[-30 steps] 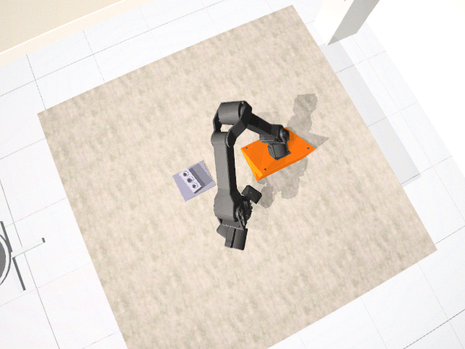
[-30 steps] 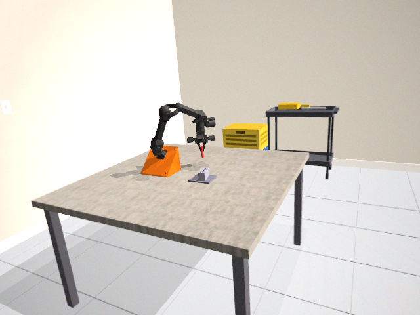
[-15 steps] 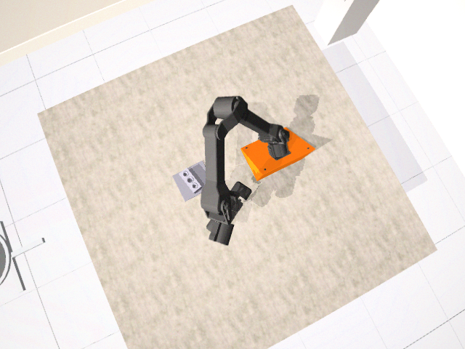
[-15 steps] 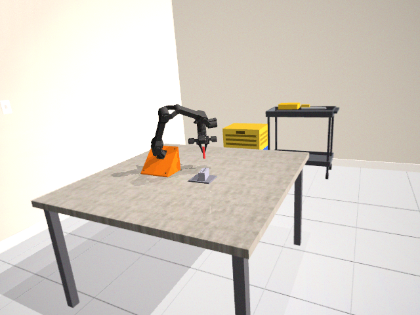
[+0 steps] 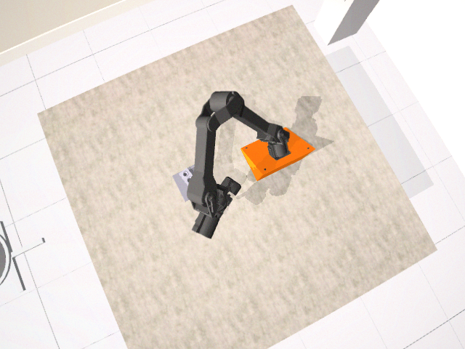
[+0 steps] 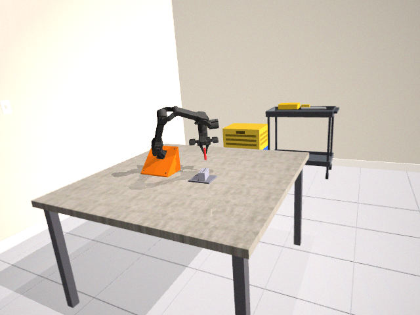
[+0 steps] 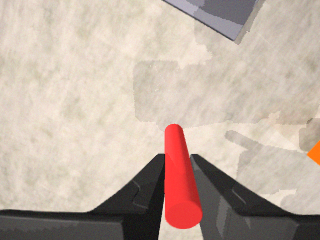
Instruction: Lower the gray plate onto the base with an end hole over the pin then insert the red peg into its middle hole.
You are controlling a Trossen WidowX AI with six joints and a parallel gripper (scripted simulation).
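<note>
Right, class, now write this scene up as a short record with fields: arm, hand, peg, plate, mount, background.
arm: black, six-joint, bent over the table
hand: shut on the red peg
peg: raised, slightly tilted in the exterior view, not inserted
plate: on the base; pin fit cannot be told
mount: orange wedge under the arm
background: yellow crate, dark cart

Peg [image 6: 205, 154] [image 7: 180, 175]: hanging above the table [image 6: 169, 203], open air between its tip and the base [image 5: 179, 188] [image 6: 193, 180] [image 7: 225, 17]. Obstacles: orange wedge [image 5: 259, 159] [image 6: 159, 166] [image 7: 315, 154], well apart from the base; arm [image 5: 205, 153] [image 6: 186, 113], blocking part of the base from above.
</note>
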